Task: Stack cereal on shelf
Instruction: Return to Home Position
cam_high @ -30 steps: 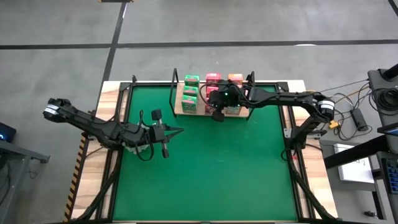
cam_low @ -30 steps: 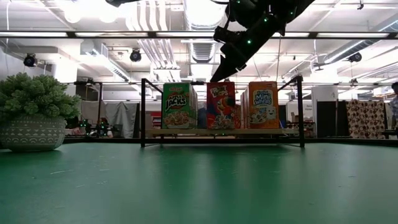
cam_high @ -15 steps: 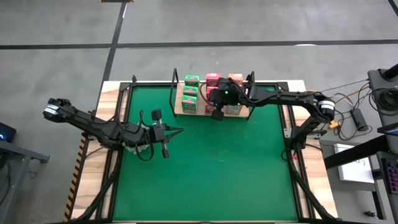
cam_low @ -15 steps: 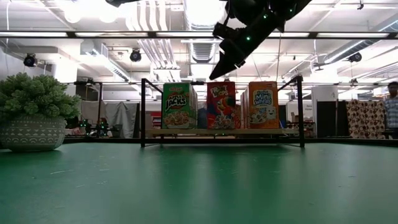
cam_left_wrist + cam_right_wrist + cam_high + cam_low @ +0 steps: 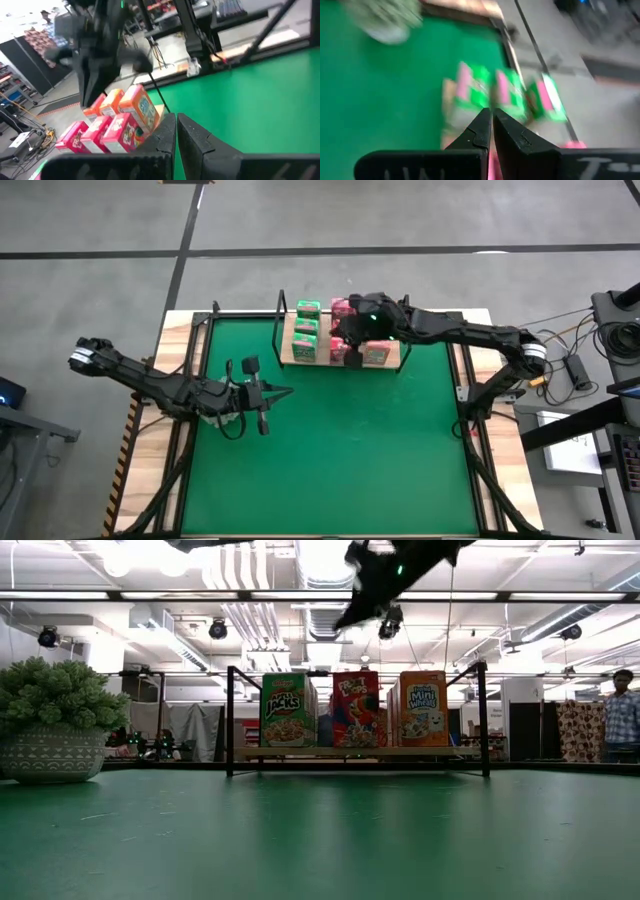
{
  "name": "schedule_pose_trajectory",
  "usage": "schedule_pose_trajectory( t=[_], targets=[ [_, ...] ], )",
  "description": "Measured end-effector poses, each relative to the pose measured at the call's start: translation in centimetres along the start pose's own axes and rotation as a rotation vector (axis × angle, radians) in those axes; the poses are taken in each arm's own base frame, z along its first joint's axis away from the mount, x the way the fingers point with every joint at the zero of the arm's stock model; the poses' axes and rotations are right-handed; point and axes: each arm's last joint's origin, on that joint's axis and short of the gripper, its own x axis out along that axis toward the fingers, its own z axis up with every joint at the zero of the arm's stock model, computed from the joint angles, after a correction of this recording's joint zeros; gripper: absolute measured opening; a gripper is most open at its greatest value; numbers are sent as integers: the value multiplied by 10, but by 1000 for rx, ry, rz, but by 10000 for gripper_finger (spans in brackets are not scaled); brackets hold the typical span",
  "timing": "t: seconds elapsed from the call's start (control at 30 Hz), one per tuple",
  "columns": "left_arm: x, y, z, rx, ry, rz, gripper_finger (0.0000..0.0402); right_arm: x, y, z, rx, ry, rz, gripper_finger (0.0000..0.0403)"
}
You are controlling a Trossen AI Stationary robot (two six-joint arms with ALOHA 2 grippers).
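Note:
The shelf [image 5: 286, 348] is a light wooden board with black wire ends at the table's far edge; the low view shows the shelf [image 5: 350, 751] level. On it stand rows of cereal packs: green [image 5: 288, 710], pink-red [image 5: 356, 710] and orange [image 5: 423, 708]. My right gripper [image 5: 342, 340] hovers high above the packs, shut and empty; in the low view the right gripper [image 5: 342, 626] is well clear of the box tops. Its wrist view shows blurred green packs [image 5: 510, 92] beyond the shut right gripper [image 5: 491, 116]. My left gripper [image 5: 287, 391] waits, shut, over the mat's left half.
A potted grey-green plant [image 5: 55, 720] stands at the left side of the low view. The green mat [image 5: 340, 450] spreads bare in front of the shelf. A person [image 5: 622, 725] stands in the room behind. The left wrist view shows orange packs [image 5: 142, 107] and pink packs [image 5: 117, 132].
My right gripper has risen, turning as it went. The packs have stayed in place. The left arm has kept still.

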Motion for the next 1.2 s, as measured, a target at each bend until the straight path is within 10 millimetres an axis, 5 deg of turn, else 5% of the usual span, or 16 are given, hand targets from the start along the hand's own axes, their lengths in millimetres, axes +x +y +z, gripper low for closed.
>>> schedule_pose_trajectory(
  t=[0.3,0.87,1.2],
  targets=[
    [-35,10,-9,-45,-28,-45,0,-52,44,-12,-57,-271,51,9],
    [-76,29,-48,-190,-164,-71,0,-112,83,-116,41,-541,52,8],
    [-84,28,-75,-195,-171,-70,0,-127,97,-169,79,-630,33,8]
  ],
)
